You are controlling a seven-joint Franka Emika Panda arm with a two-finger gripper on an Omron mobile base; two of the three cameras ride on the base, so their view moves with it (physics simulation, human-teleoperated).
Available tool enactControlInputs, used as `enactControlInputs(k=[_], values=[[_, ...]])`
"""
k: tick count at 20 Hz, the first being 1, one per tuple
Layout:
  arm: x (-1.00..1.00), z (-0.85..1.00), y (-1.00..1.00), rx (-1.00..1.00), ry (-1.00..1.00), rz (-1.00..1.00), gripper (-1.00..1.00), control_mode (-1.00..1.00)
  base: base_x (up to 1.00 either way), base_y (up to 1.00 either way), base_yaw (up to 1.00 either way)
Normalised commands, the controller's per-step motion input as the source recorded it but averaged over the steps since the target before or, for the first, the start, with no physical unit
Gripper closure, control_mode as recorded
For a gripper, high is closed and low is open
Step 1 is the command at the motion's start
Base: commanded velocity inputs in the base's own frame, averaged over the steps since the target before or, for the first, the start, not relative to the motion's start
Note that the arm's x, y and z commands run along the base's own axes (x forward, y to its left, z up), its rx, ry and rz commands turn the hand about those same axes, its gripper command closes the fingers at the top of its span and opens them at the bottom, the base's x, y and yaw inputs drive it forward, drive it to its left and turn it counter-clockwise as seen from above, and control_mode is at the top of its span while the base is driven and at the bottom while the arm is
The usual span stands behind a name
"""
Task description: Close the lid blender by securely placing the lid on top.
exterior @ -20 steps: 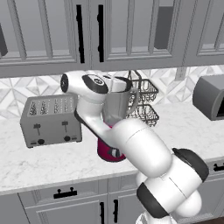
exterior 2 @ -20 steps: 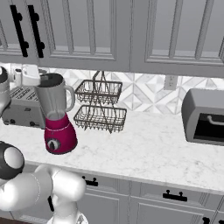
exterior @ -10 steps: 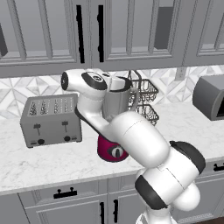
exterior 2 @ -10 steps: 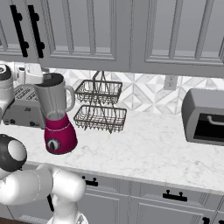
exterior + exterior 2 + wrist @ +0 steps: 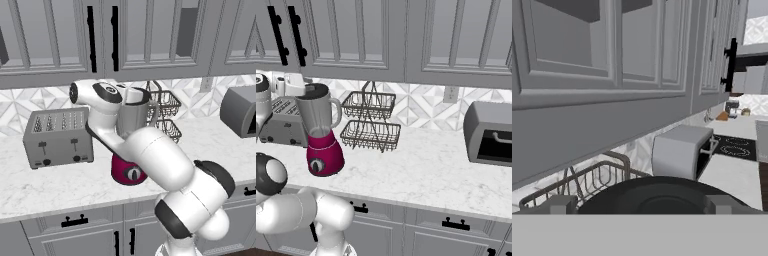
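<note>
The blender [image 5: 319, 131] stands on the counter, a clear greyish jar [image 5: 134, 119] on a magenta base [image 5: 129, 173] with a black dial. The dark round lid [image 5: 315, 91] lies flat on the jar's rim. My gripper [image 5: 298, 84] is level with the jar top, just left of the lid, and points sideways over it. In the hand view the lid [image 5: 657, 197] lies between my two fingertips [image 5: 562, 204], and the gripper [image 5: 641, 204] is open. From the left base view my arm hides part of the jar, and the gripper [image 5: 131, 94] sits at its rim.
A silver toaster [image 5: 59, 137] stands left of the blender. To its right is a two-tier wire basket rack [image 5: 370, 120]. A grey microwave [image 5: 488, 132] sits farther right on the counter [image 5: 421, 170]. Wall cabinets [image 5: 602, 60] hang close above the hand.
My arm's large white link has barely moved in the left base view. The blender and lid have stayed put.
</note>
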Motion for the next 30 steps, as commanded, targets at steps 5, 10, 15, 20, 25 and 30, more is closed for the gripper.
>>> enactControlInputs(k=[5, 10, 15, 20, 25, 30], values=[[-0.02, -0.36, 0.27, 0.14, -0.04, 0.11, -1.0, -1.0, 0.0, 0.0, 0.0], [0.0, -0.32, 0.4, 0.18, 0.0, 0.19, -1.0, -1.0, 0.0, 0.0, 0.0], [0.27, -0.47, 0.06, 0.03, -0.03, 0.04, -1.0, -1.0, 0.0, 0.0, 0.0], [0.2, -0.3, 0.02, -0.02, -0.17, 0.0, -1.0, -1.0, 0.0, 0.0, 0.0], [0.06, -0.01, 0.01, -0.06, -0.25, 0.0, -1.0, -1.0, 0.0, 0.0, 0.0], [0.24, -0.36, 0.0, -0.04, -0.25, 0.0, -1.0, -1.0, 0.0, 0.0, 0.0]])
